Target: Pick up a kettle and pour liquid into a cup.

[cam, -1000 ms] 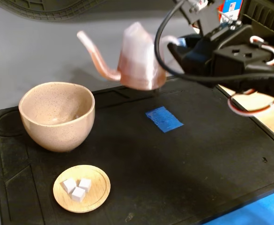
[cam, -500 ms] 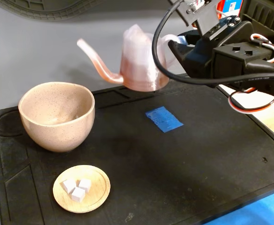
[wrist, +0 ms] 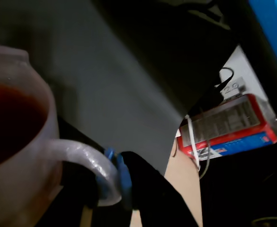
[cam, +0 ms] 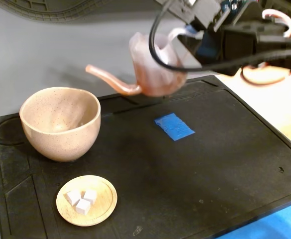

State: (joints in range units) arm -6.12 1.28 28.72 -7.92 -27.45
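Note:
The pinkish-white kettle (cam: 155, 69) hangs in the air above the black mat (cam: 195, 169), its long spout (cam: 110, 79) pointing left. The spout tip sits above and just right of the cup's far rim in the fixed view. No stream shows. My gripper (cam: 185, 46) is shut on the kettle's loop handle from the right. In the wrist view the handle (wrist: 88, 158) sits between the black, blue-padded fingers (wrist: 125, 176), and reddish-brown liquid (wrist: 10, 120) shows inside the kettle (wrist: 29, 189). The speckled beige-pink cup (cam: 60, 124) stands at the mat's left; I see no liquid inside.
A small wooden saucer (cam: 87, 200) with three white cubes lies in front of the cup. A blue tape patch (cam: 174, 126) marks the mat's middle. Arm cables (cam: 157, 45) hang by the kettle. A red and blue box (wrist: 228, 125) shows in the wrist view.

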